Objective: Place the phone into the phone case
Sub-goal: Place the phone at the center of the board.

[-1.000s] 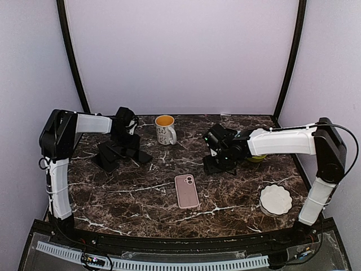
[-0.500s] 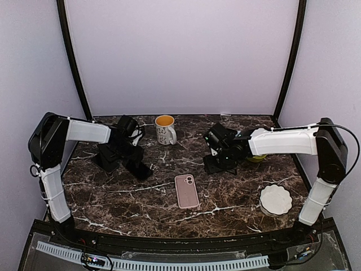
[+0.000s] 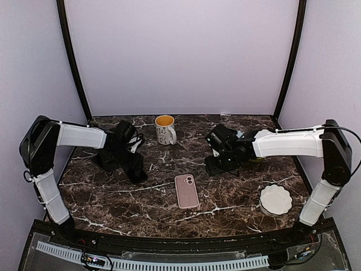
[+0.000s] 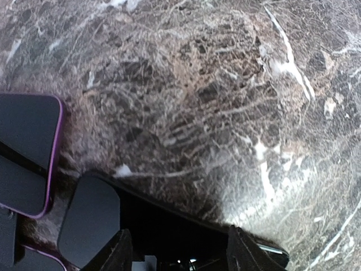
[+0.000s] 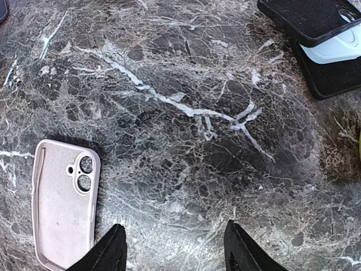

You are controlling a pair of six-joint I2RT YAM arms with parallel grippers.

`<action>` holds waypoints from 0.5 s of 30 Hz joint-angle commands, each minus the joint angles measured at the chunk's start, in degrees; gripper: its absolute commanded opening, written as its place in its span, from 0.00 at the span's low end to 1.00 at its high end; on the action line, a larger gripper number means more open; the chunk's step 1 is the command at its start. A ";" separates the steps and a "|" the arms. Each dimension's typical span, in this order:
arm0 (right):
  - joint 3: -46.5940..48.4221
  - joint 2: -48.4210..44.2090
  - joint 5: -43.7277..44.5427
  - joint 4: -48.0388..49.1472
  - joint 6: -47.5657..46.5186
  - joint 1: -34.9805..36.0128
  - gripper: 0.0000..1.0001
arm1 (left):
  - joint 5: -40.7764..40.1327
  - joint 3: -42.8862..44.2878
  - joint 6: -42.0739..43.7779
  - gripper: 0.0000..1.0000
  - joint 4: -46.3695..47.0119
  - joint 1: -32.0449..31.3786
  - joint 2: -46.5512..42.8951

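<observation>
- One pink phone case point(image 3: 186, 191), one plain black phone point(image 4: 25, 152), one mug point(image 3: 165, 129), one white dish point(image 3: 276, 199), two grippers;
- The phone case lies flat at the centre of the top view, open side up, with two round camera holes; the phone lies between the left gripper's fingers, at the bottom of the left wrist view;
- The right gripper point(image 5: 175, 248) is partly open and empty; the left gripper point(image 4: 180, 254) has its fingers apart around the phone, grip unclear.
</observation>
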 commanded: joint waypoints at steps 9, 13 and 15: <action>-2.30 -2.81 2.59 0.08 1.07 0.70 0.60 | -4.22 2.20 -16.46 0.78 -11.50 -0.05 -6.76; -2.27 -2.14 2.13 0.46 1.05 0.78 0.60 | -7.57 -2.79 -34.44 0.88 -7.91 -0.17 -12.58; -2.08 -1.69 1.94 0.52 1.05 0.78 0.60 | -7.72 -5.50 -41.06 0.97 -4.28 -0.47 -15.06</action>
